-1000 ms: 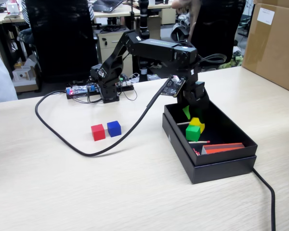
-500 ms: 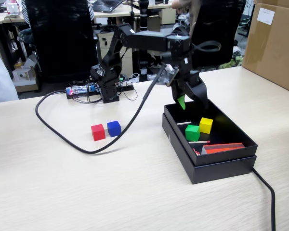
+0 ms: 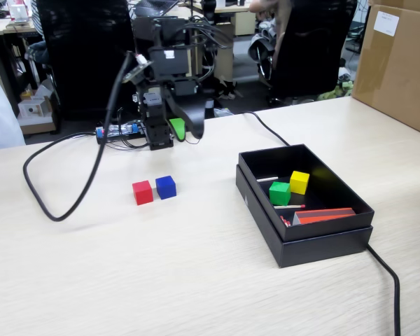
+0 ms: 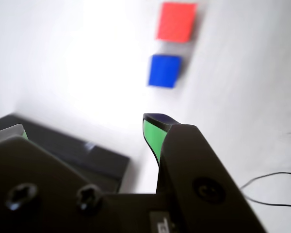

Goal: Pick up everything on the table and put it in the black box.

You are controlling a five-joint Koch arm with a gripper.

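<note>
The gripper (image 3: 184, 130) is wide apart and empty, up in the middle top of the fixed view. Just below sit the blue cube (image 3: 166, 187) and red cube (image 3: 143, 192), close but not touching. Come straight down on blue, squeezing its free sides.

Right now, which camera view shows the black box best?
The fixed view: the whole black box shows, with green and yellow cubes inside. The wrist view shows only one blurred corner of it behind the pincer.
</note>
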